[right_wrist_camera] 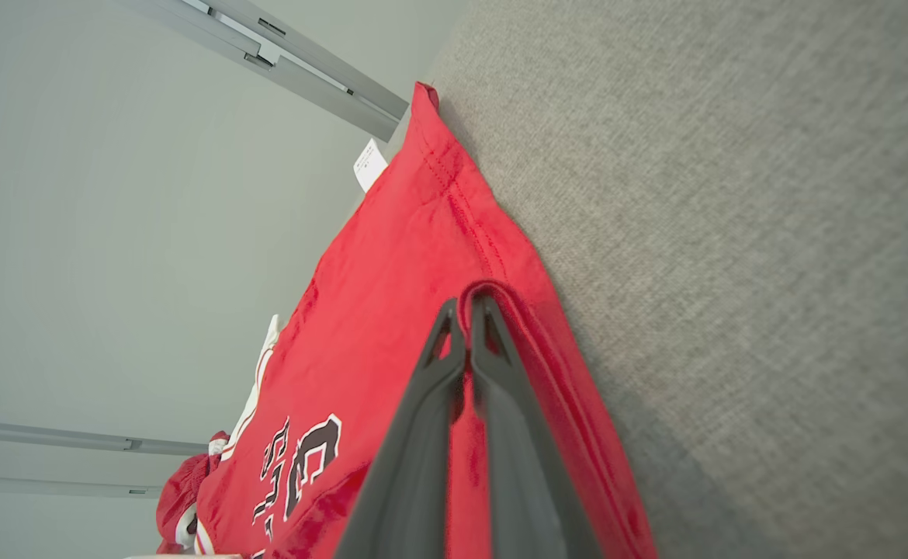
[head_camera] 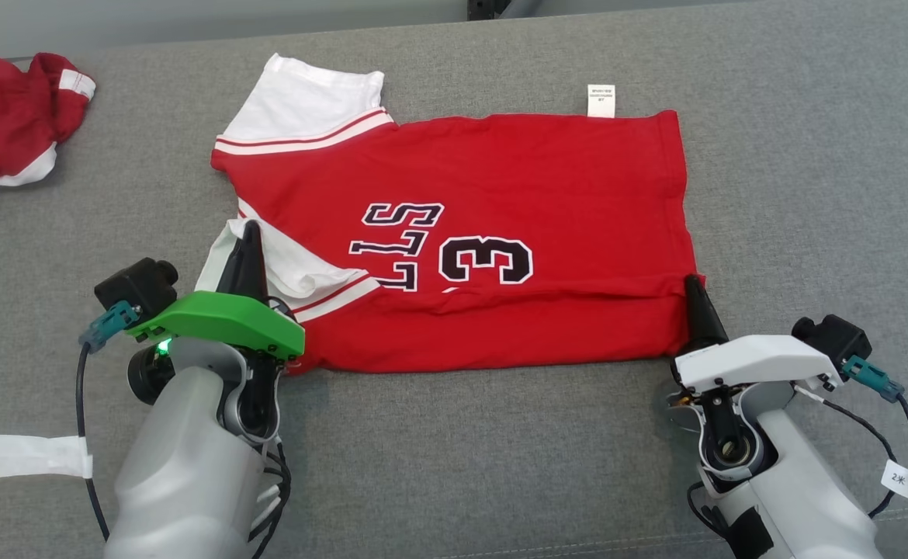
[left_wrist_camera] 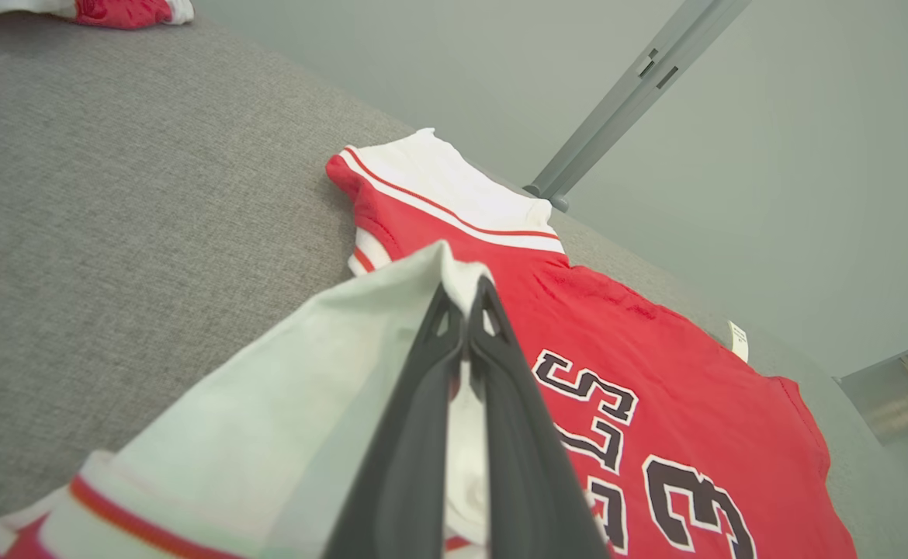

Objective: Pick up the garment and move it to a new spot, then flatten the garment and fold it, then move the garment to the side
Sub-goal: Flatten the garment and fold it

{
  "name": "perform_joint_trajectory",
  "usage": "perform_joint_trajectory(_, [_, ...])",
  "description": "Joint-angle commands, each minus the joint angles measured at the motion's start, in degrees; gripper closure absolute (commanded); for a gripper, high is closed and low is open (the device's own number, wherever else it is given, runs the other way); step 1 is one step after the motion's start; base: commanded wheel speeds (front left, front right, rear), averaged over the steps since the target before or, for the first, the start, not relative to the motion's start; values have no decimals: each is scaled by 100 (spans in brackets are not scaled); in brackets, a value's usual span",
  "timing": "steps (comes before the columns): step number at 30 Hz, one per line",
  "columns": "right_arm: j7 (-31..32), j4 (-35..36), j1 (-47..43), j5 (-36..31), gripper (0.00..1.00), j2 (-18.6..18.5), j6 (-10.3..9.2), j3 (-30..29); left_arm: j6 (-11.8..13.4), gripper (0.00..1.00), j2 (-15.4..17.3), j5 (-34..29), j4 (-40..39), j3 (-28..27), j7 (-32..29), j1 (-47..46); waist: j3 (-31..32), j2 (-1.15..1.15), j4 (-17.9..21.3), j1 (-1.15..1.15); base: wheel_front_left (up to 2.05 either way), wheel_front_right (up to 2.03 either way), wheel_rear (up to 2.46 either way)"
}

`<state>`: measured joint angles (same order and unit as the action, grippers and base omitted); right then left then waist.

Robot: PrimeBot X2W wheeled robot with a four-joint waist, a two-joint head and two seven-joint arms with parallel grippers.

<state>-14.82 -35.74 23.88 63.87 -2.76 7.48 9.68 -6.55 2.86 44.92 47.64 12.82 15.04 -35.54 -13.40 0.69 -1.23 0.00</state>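
Grey surface, left fingers pointing forward, pinching jersey sleeve, right fingers likewise pinching hem.

Both pale forearms reach forward; the left gripper and right gripper have fingers pressed together, each nipping the garment between its tips

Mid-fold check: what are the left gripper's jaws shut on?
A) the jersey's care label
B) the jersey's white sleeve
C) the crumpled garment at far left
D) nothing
B: the left gripper pinches the white sleeve of the red jersey between its jaws.
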Motion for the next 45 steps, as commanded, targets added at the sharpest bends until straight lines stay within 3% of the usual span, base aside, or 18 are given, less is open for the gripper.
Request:
perform_joint_trajectory(1, [-39, -53, 95, -27, 100, -11, 1, -24, -20, 100, 10, -5, -6, -41, 16, -101, -3, -69, -13, 0, 0, 0, 0])
perform_joint_trajectory(2, [-39, -74, 125, -49, 96, -10, 1, -36, -22, 100, 10, -7, -26, -61, 16, -99, 1, -69, -20, 0, 0, 0, 0])
perform_joint_trajectory(3, [-39, -85, 147, -86, 71, -11, 1, -33, -24, 81, 9, -7, -45, -69, 16, -90, 6, -69, -28, 0, 0, 0, 0])
perform_joint_trajectory(4, [-39, -85, 147, -86, 71, -11, 1, -33, -24, 81, 9, -7, -45, -69, 16, -90, 6, -69, -28, 0, 0, 0, 0])
perform_joint_trajectory(5, [-40, -104, 161, -104, 20, -12, 1, -38, -27, 36, 8, -17, -81, -76, 16, -74, 10, -69, -34, 0, 0, 0, 0])
perform_joint_trajectory(6, [-39, -105, 183, -134, 0, -14, 1, -61, -34, 0, 9, 1, -129, -95, 16, -51, 15, -69, -41, 0, 0, 0, 0])
perform_joint_trajectory(18, [-29, 291, 100, -283, 0, -15, 0, -494, -92, 0, 11, 83, -924, -248, 16, 582, 162, -69, -129, 0, 0, 0, 0])
perform_joint_trajectory(22, [-29, 727, -108, -657, 0, -15, 1, -804, -92, 0, 13, 3, -1223, -529, 15, 1003, 283, -69, -148, 0, 0, 0, 0])
perform_joint_trajectory(25, [-29, 1202, -490, -1349, 0, -13, 1, -1036, -97, 0, 10, -104, -1351, -740, 9, 1480, 430, -69, -181, 0, 0, 0, 0])
perform_joint_trajectory(32, [-29, 1753, -1255, -2195, 0, -12, 0, -983, -95, 0, 10, -40, -1052, -876, 9, 2030, 664, -69, -163, 0, 0, 0, 0])
perform_joint_trajectory(45, [-30, 2055, -1672, -1996, 0, -15, 0, -724, -96, 0, 13, 448, 78, -978, 5, 1639, 488, -69, 265, 0, 0, 0, 0])
